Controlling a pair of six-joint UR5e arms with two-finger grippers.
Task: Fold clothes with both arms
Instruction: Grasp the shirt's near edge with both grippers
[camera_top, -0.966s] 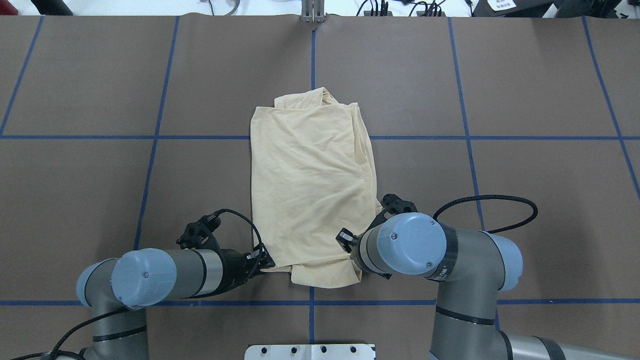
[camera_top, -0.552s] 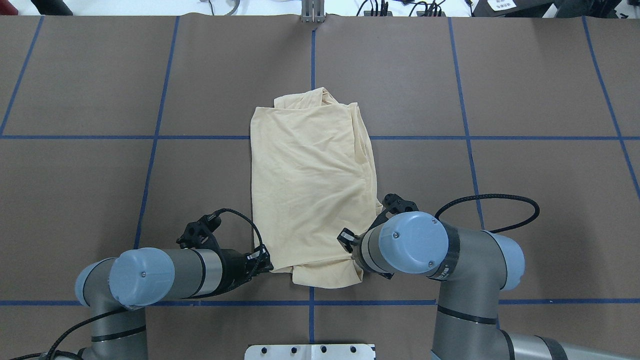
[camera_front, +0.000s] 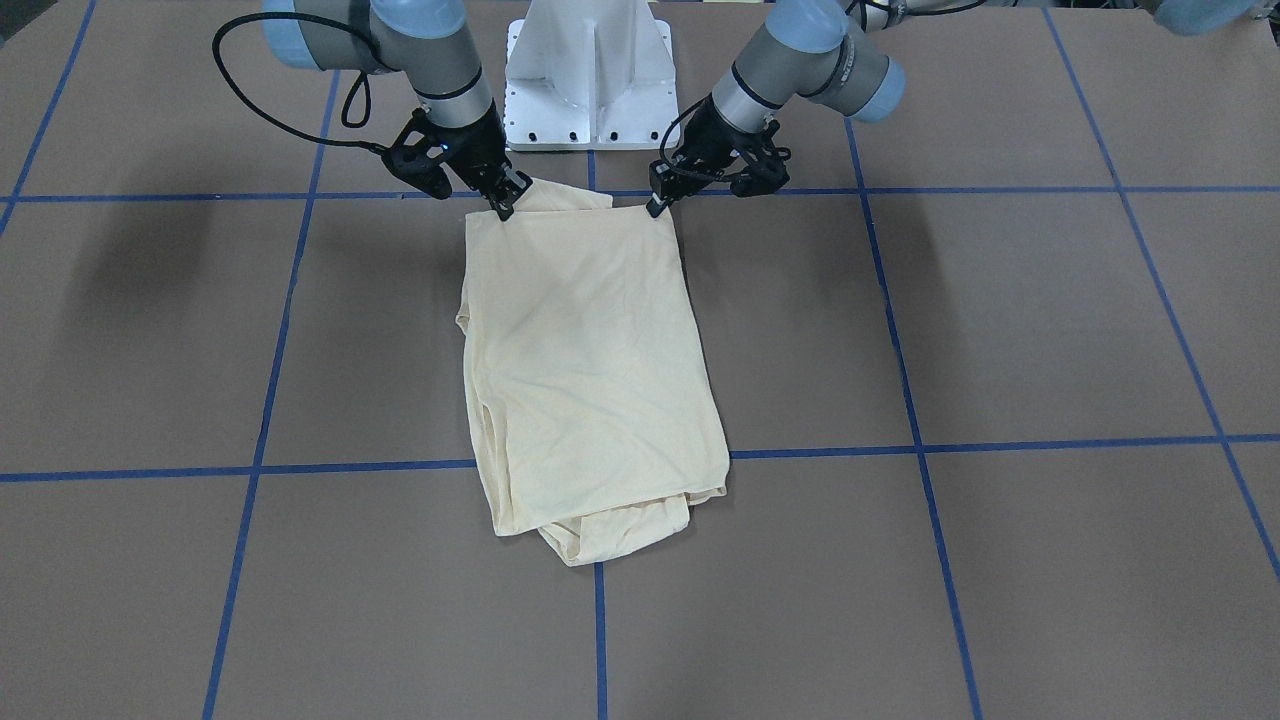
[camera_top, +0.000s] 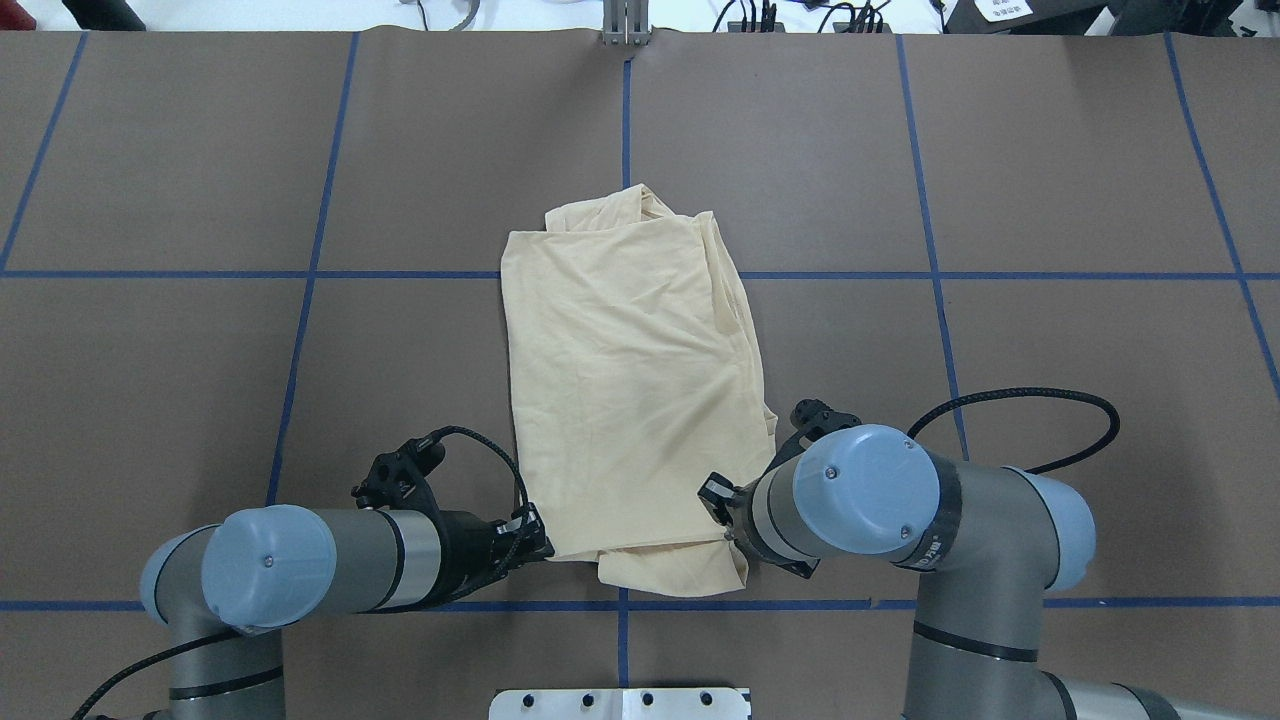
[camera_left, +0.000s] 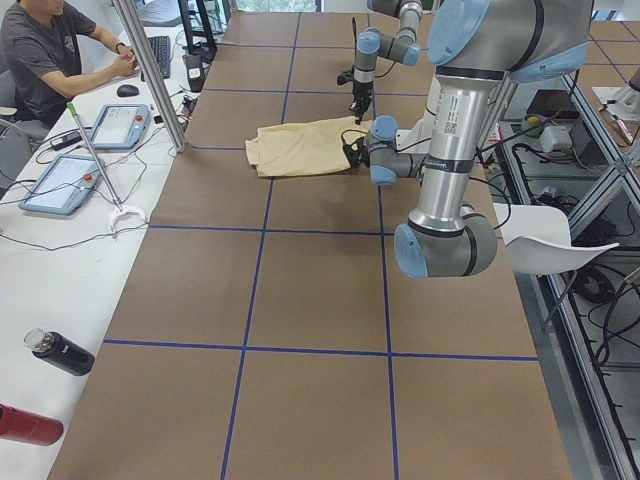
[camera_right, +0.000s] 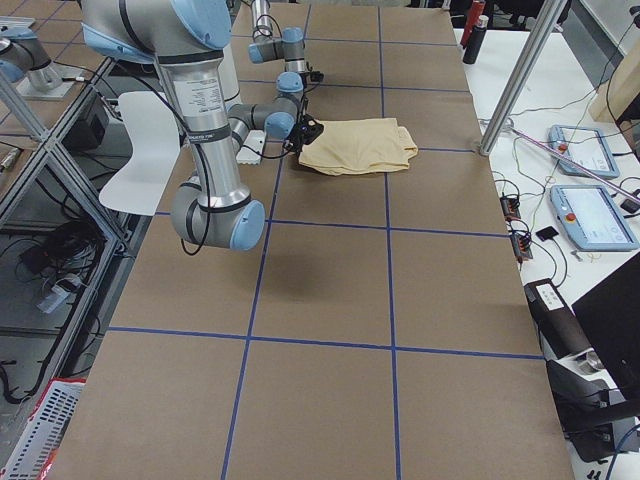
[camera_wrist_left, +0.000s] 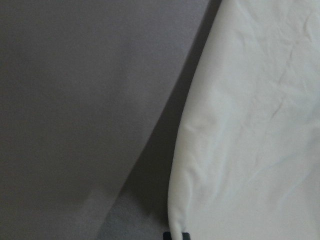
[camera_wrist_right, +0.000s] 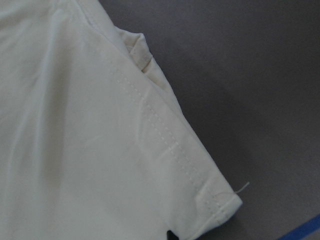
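both tools clamped on the shirt's near corners

left tool (camera_front: 657, 205) has its tips pressed together on the near-left corner of the shirt (camera_top: 630, 380). its wrist view shows a rounded fold of cloth running straight down to a dark fingertip. right tool (camera_front: 507, 203) pinches the near-right corner the same way. its wrist view shows a stitched hem corner with a loose thread just above the finger. from overhead, the blue joint cap of the right arm (camera_top: 870, 490) sits just right of that tool's tips.

the shirt lies in the middle of the brown surface (camera_top: 1000, 150), folded into a long narrow panel that runs from the robot's side toward the far side, plain cream face up. a bunched layer sticks out past its far end, and lower layers show as a stepped edge along its right side. a blue tape line passes under its far part.

a white pedestal (camera_front: 590, 80) stands at the near edge between the arms. the right wrist's black cable (camera_top: 1030, 391) loops out to the right, well apart from the cloth. the left wrist's cable (camera_top: 480, 433) arcs just beside the shirt's left edge.

beyond the far edge stand a metal post (camera_left: 150, 70) and a white side table with a control pendant (camera_left: 110, 125), a black bottle (camera_left: 60, 352) and a red one (camera_left: 25, 425). a person (camera_left: 50, 50) sits there.
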